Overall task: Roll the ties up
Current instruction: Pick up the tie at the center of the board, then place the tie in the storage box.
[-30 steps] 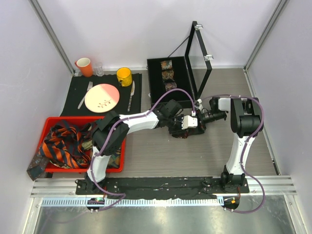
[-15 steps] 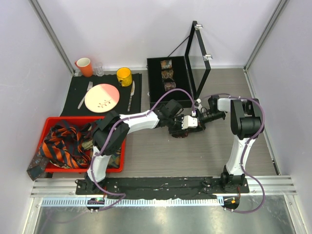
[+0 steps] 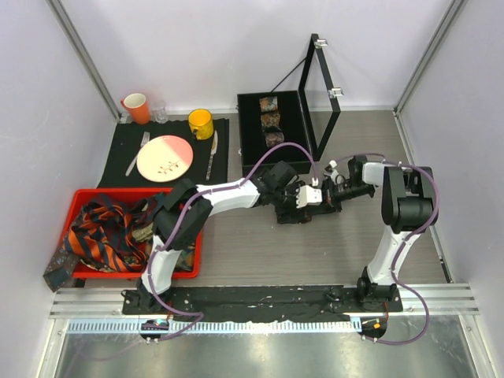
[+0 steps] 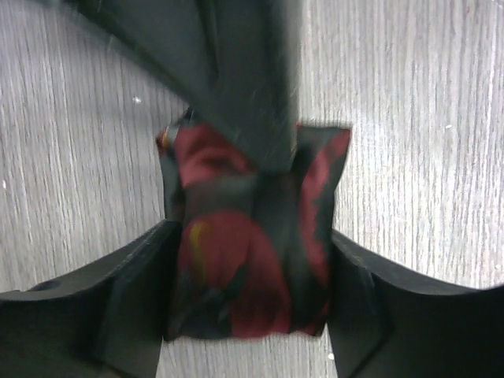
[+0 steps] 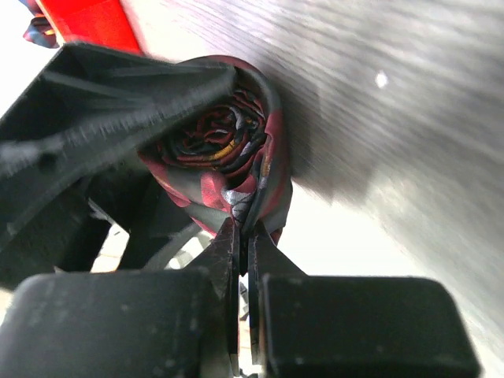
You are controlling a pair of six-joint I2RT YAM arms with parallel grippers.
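Centrally on the wood-grain table (image 3: 260,252) sits a rolled tie (image 4: 250,252), dark red w/ black and a fleck of yellow, wound into a tight coil. Both grippers meet at it.

The L gripper (image 4: 250,315) has its two black fingers (image 4: 126,299) one on each side of the coil, flush against the fabric. Whether they are squeezing or only resting there, cannot tell.

The R gripper (image 5: 242,232) comes in from the opposite side, jaws closed to a sliver. It seems to pinch the coil's outer layer at its edge, but the R wrist view is very close and partly blurred, so not certain. That view also shows the roll's spiral end, layers wound in on themselves.

From overhead, the L arm (image 3: 228,191) reaches across from the left and the R arm (image 3: 398,205) bends in from the right. The coil is mostly hidden under the gripper bodies.

Just behind, a black box (image 3: 252,142) w/ its lid (image 3: 324,94) propped upright holds three coiled ties (image 3: 272,122) in a row.

At left, near the front, a red bin (image 3: 83,194) holds loose ties (image 3: 102,236), some orange-navy striped. One dark tie end (image 3: 59,269) hangs over the bin's left-front corner.

Behind the bin lies a black placemat (image 3: 114,150) w/ a pink-and-cream plate (image 3: 164,157), fork (image 3: 134,155), knife (image 3: 211,157) and yellow mug (image 3: 201,124). An orange cup (image 3: 136,108) and a clear glass (image 3: 160,113) stand at the mat's far edge.
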